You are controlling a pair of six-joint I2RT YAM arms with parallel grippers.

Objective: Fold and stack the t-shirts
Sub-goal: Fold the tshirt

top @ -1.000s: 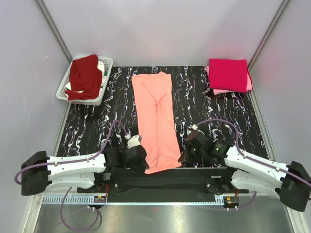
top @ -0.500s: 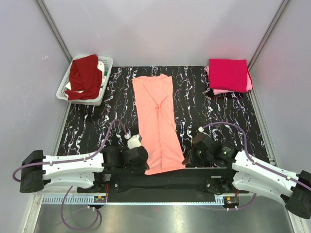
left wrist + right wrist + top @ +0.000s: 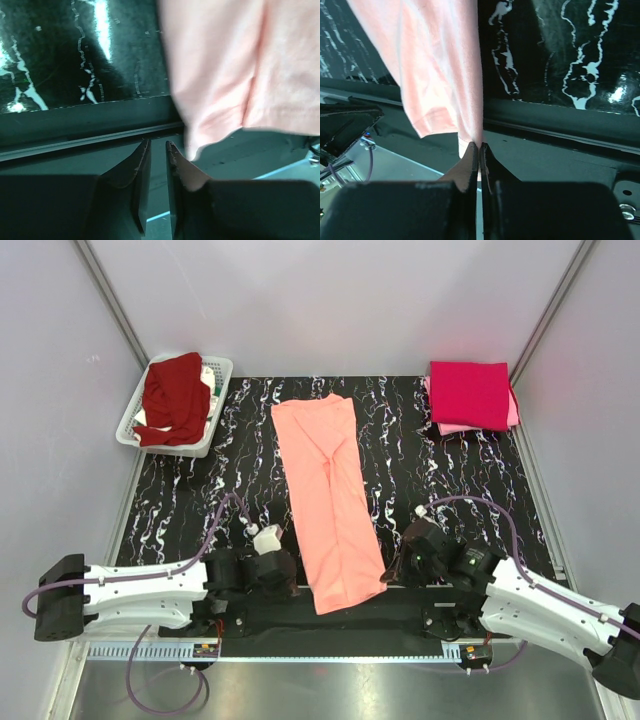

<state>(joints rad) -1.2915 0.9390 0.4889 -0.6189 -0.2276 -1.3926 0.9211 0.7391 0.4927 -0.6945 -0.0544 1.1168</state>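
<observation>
Black white-veined tabletop (image 3: 420, 470): bare lanes left and right of long salmon-peach cotton tee strip (image 3: 325, 490), which splits middle and overhangs near edge. Far-left corner blocked: white plastic basket (image 3: 190, 448) heaped with dark maroon-red tee (image 3: 175, 395). Far-right corner blocked: folded crimson-magenta tee (image 3: 470, 392) atop light pink tee (image 3: 462, 428).

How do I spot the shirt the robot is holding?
Find the black marbled table. A long salmon-peach t-shirt lies down its middle, its near corner pinched by the right gripper. It alone is spread out; the dark red shirt is heaped, the crimson shirt folded.
</observation>
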